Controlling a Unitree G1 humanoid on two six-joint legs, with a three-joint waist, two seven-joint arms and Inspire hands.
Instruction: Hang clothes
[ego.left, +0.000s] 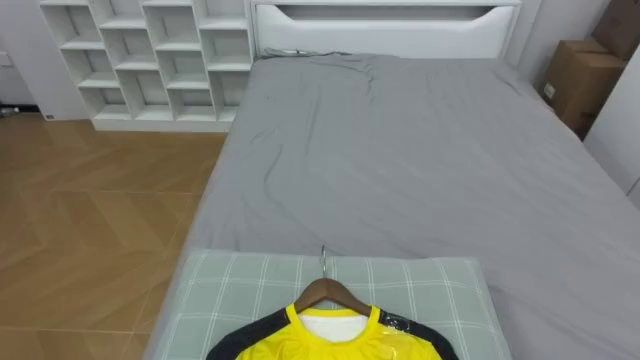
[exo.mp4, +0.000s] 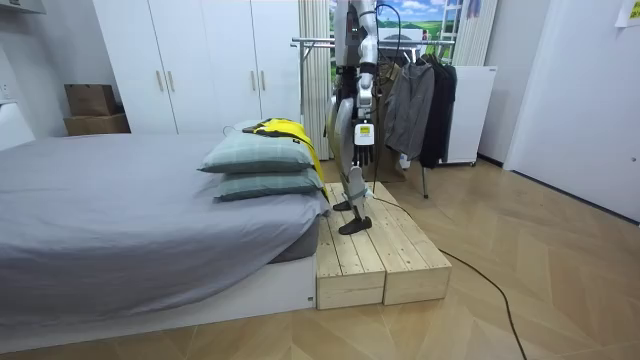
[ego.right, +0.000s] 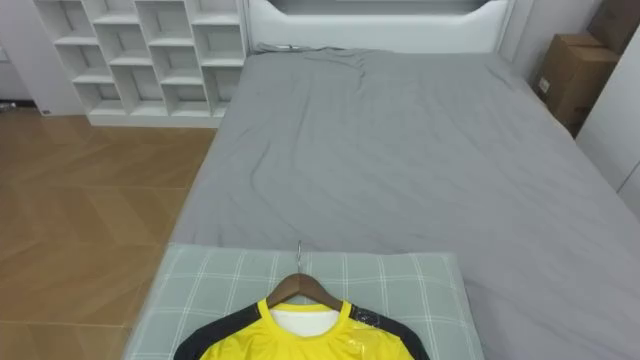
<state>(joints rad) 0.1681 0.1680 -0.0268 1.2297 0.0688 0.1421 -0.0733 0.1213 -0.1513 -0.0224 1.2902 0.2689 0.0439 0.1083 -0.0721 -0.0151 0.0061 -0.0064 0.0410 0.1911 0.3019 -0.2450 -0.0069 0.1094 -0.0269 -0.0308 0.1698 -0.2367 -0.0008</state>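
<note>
The yellow shirt (ego.left: 330, 338) on its wooden hanger (ego.left: 329, 292) lies on the pillows (ego.left: 435, 290), ahead of the lowered left hand (exo.mp4: 362, 135), whose open or closed state cannot be told; the cloth is probably light and limp, so the stiff hanger neck looks the best hold

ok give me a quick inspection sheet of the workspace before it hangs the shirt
surface: grey bed, two stacked pillows at the robot's end
job's things: yellow shirt on a wooden hanger, lying on the top pillow; clothes rack behind the robot, dark garments hung on it
clutter: nothing seen
robot hand: left robot hand down at its side
cables: nothing seen beyond the robot's own
surroundings: white cube shelf, cardboard boxes, wardrobes, wooden platform under the robot
</note>
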